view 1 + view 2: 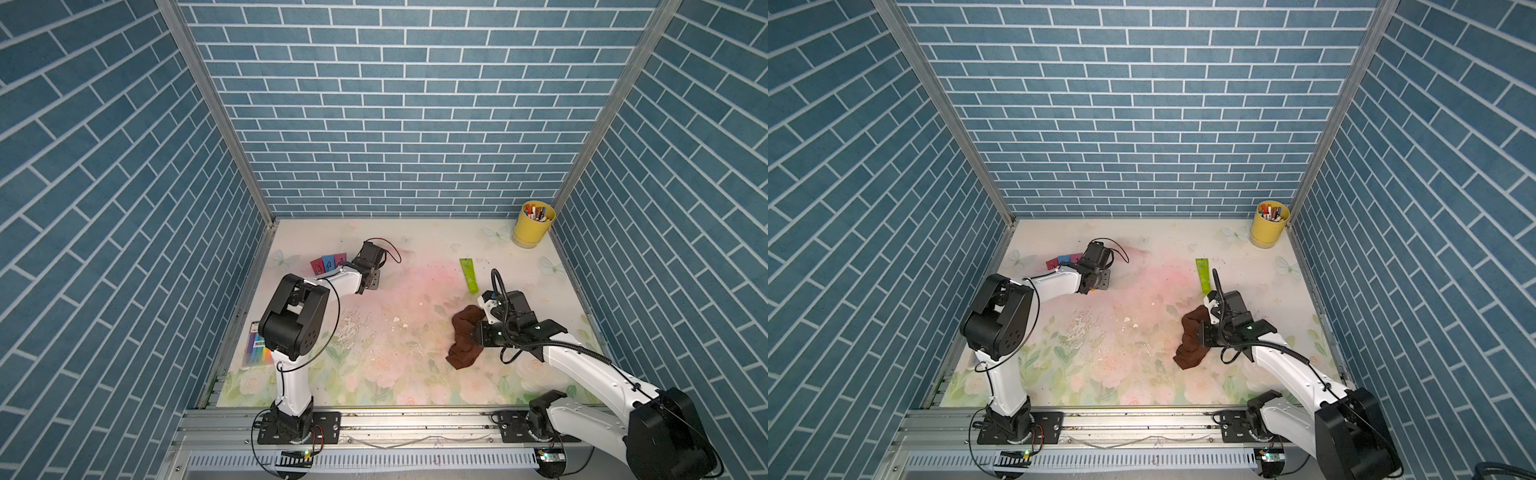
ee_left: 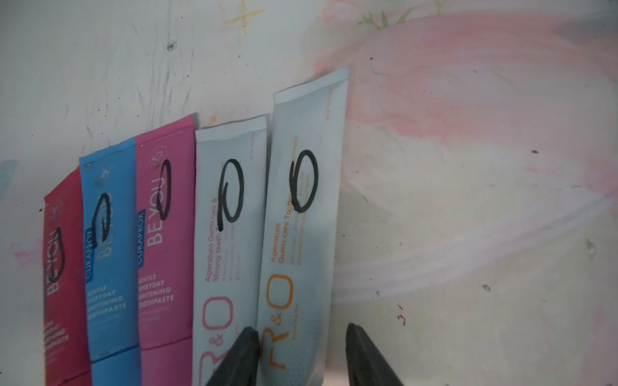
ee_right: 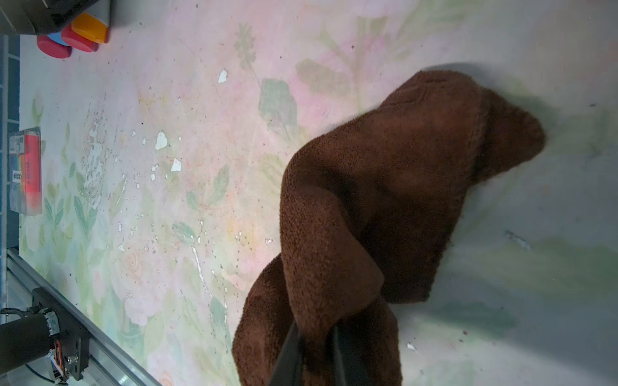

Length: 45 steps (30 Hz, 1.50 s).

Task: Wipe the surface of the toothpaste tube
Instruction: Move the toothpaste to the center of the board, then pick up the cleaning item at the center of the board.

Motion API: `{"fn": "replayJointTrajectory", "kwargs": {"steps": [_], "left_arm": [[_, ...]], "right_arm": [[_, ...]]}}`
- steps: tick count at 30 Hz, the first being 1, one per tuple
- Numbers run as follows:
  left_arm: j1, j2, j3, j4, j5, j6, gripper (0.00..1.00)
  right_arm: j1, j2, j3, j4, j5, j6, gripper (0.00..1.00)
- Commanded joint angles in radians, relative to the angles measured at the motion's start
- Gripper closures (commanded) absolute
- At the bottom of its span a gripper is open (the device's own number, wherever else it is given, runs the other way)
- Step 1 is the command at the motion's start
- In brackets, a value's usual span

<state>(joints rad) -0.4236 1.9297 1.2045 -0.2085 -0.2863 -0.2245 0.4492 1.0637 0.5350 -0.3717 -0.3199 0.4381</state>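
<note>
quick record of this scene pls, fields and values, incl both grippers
left gripper: open, jaws either side of the orange-lettered tube
right gripper: shut on brown cloth
tube row: five side by side, each marked with a black loop
green tube: lying apart from the row
yellow cup: back corner, holds pens
wiping: green tube looks done, cloth not on any tube
</note>
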Motion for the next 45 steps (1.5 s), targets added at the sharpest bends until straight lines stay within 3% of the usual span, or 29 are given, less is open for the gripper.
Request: {"fn": "replayJointTrajectory", "kwargs": {"steps": [1,5,7,15,21,26,29,33,39,45], "left_arm": [[0.005,0.032,-0.02,-0.025,0.049,-0.007,0.55],[0.003,0.035,-0.029,-0.011,0.094,-0.011,0.56],[0.003,0.025,-0.046,0.006,0.117,-0.016,0.56],[0.003,0.002,-0.084,0.02,0.137,-0.016,0.52],[-0.002,0.011,-0.102,0.042,0.154,-0.014,0.69],[-0.032,-0.033,-0.144,0.079,0.177,-0.019,0.8],[-0.088,-0.103,-0.196,0.117,0.197,-0.029,0.82],[-0.228,-0.208,-0.292,0.176,0.132,-0.057,0.87],[-0.397,-0.266,-0.406,0.222,0.136,-0.084,0.88],[-0.471,-0.326,-0.504,0.267,0.155,-0.061,0.88]], "right_arm": [[-0.008,-0.049,0.038,-0.049,0.046,-0.021,0.7],[-0.007,-0.041,0.116,-0.143,0.114,-0.008,0.34],[-0.007,-0.04,0.138,-0.168,0.125,-0.007,0.29],[-0.008,-0.084,0.114,-0.184,0.139,0.01,0.29],[-0.007,-0.087,0.107,-0.194,0.139,0.021,0.36],[-0.003,-0.065,0.136,-0.249,0.129,0.015,0.35],[0.004,-0.065,0.136,-0.265,0.127,0.021,0.34],[0.032,-0.041,0.125,-0.266,0.14,0.031,0.34],[0.068,0.03,0.132,-0.253,0.154,0.036,0.34],[0.09,0.087,0.128,-0.239,0.158,0.037,0.31]]}}
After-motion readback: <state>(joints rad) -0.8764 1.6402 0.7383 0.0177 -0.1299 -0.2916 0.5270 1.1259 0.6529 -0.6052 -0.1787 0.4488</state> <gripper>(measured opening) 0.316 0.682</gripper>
